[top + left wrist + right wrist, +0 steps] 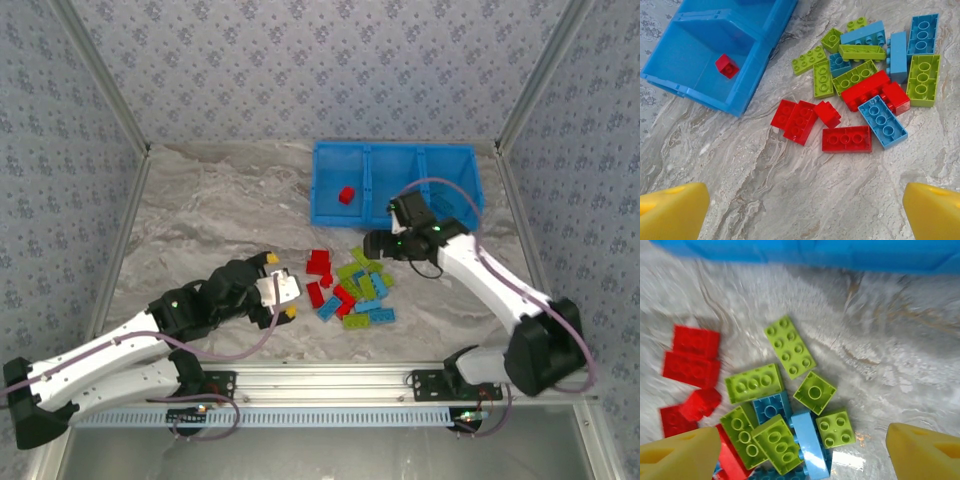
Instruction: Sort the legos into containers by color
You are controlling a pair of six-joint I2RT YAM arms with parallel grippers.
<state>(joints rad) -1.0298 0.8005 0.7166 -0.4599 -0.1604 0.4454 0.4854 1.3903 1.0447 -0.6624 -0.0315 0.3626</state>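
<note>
Two grippers: left gripper (802, 212) + right gripper (800, 460), both spread wide, nothing btwn the yellow pads (922, 450).
Left posn: raised above the table (220, 200), at 9 o'clock of the pile, facing it.
Right posn: over the pile's 1 o'clock edge, bin just beyond at 12.
Legos (350, 290): loose heap, reds toward 9, lime + lt blue mixed toward 3, some overlapping.
Bin (335, 172): left compartment (700, 55) has one red brick (346, 196), so reds go there. I'd give the middle compartment (392, 180) and right compartment (455, 170) to lime and blue.
Step, my guess: right hand takes a lime piece.
Best target: lime 2x4 brick (790, 346), at 12 o'clock of the cluster in my wrist view, flat, studs up, sides free.
How: its long axis runs 11 to 5 and my pads sit at 9 and 3, so turn the wrist to square up, centre, drop straight, close slow on the long sides.
Avoid: limes lying against the light blue brick (807, 440); a pad would prob snag neighbours.
Risk: off-centre pinch spins it out.
</note>
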